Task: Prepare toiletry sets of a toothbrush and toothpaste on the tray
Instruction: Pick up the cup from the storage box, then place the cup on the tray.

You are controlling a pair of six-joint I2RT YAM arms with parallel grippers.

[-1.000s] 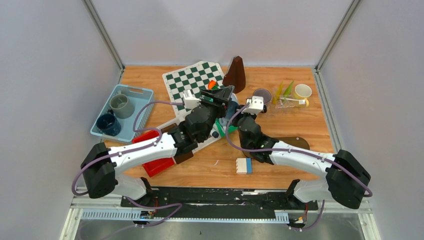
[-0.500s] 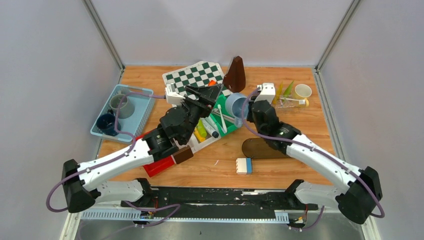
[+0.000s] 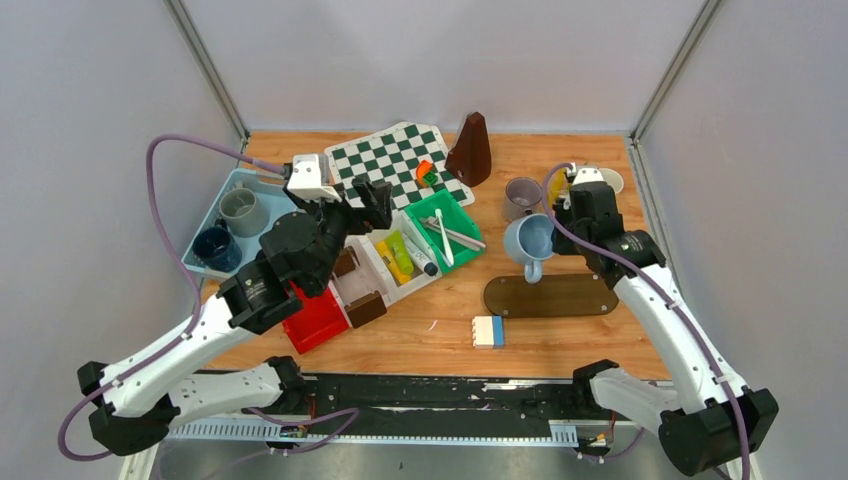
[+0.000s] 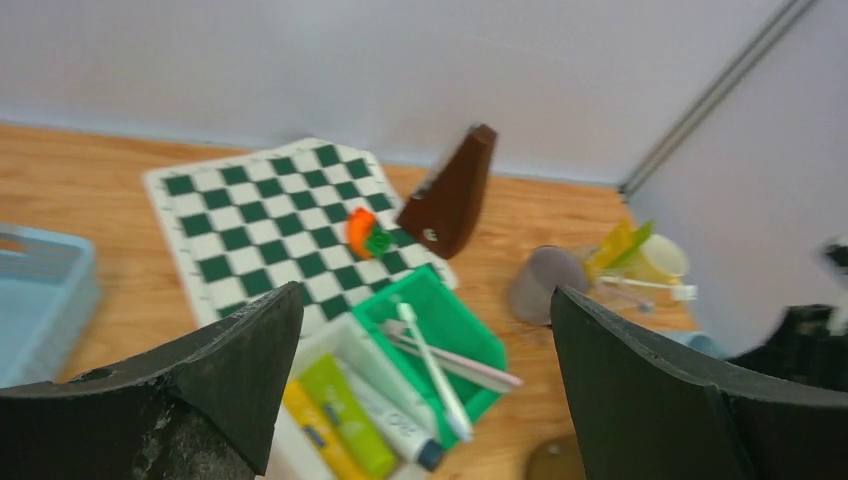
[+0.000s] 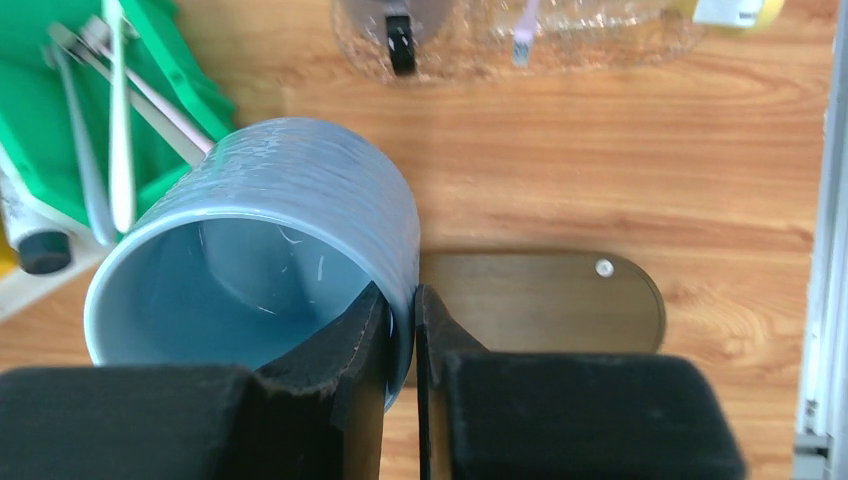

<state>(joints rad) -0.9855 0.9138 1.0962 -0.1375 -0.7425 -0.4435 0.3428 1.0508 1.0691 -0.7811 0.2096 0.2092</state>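
Light blue mug [image 5: 300, 180], 1 of 5, clamped in right gripper [image 5: 400, 302]; left gripper [image 4: 425, 305] spread.

A robotics lab test cell: plain white panels [image 3: 440, 60] on aluminium posts [image 3: 205, 65] enclose a wooden table [image 3: 560, 345] with two bolted arms [image 3: 180, 345]

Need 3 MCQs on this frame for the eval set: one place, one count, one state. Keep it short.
1. The loose toothbrushes lie in: A green bin; B blue basket; C light blue mug.
2. Mugs in the blue basket: A one; B two; C three.
3. The right hand is: A open and empty; B shut on the light blue mug's rim; C shut on a toothbrush.
Answers: 1 A, they lie across the green bin. 2 B, a grey-green mug and a dark blue mug stand there. 3 B, its fingers pinch the mug's wall.
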